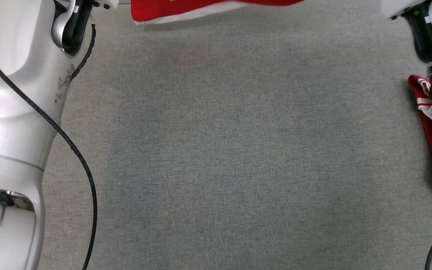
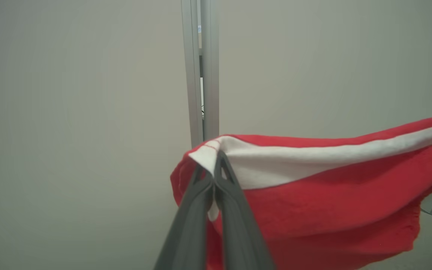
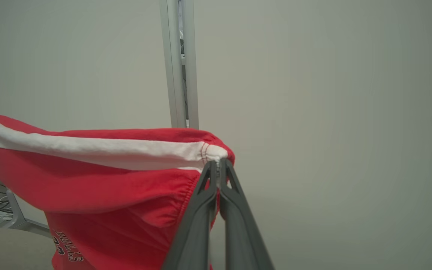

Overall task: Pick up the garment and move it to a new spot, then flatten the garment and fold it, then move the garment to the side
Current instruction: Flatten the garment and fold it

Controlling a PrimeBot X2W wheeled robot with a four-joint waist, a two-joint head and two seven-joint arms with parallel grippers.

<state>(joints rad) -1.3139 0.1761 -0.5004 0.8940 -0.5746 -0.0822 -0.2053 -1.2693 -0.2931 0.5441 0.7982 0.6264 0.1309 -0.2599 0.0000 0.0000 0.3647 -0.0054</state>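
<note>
clamping one red garment (image 2: 332, 195) in two pairs of jaws.

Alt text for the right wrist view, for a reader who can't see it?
The right gripper is shut on a corner of the red garment, pinching its white band; the cloth hangs stretched toward the view's left. Behind stand a pale wall and an upright metal post.

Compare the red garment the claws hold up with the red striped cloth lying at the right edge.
The held garment hangs stretched between the left claw and right claw; the striped cloth lies folded on the grey surface. The held garment shows one broad white band; the striped cloth has thin white stripes. Both are red and white.
</note>
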